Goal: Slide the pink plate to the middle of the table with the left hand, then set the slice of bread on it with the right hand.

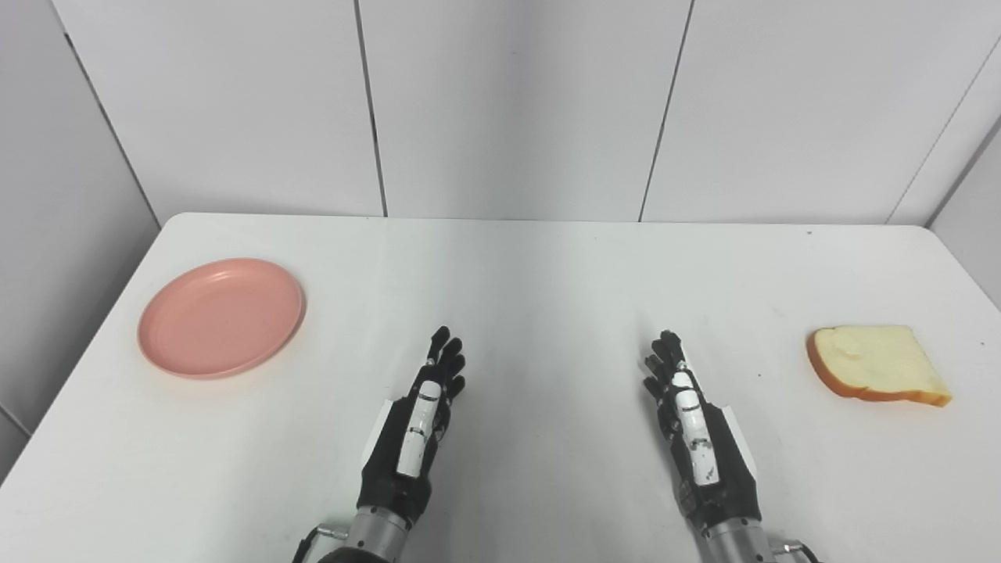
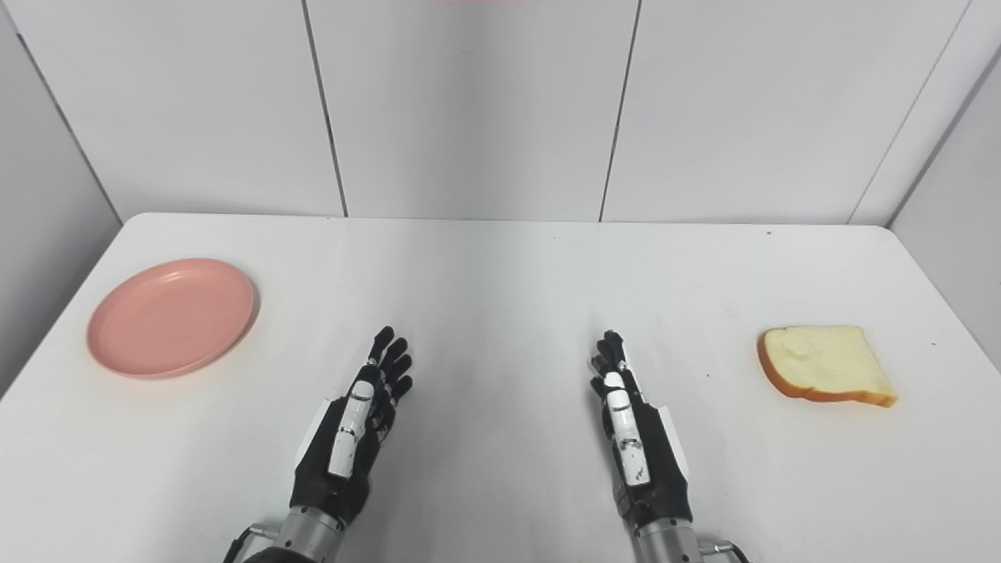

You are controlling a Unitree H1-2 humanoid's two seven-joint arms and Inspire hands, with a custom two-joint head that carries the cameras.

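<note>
The pink plate (image 1: 221,317) lies empty on the white table (image 1: 532,266) at the left side. The slice of bread (image 1: 876,364) with a brown crust lies flat at the right side. My left hand (image 1: 420,421) is open, fingers straight and pointing away, over the near middle of the table, well right of the plate. My right hand (image 1: 691,422) is open the same way, well left of the bread. Neither hand touches anything. Both hands also show in the right eye view: the left hand (image 2: 356,426) and the right hand (image 2: 632,426).
Grey panel walls (image 1: 508,102) stand behind the table's far edge and along both sides. The table's left edge runs close by the plate.
</note>
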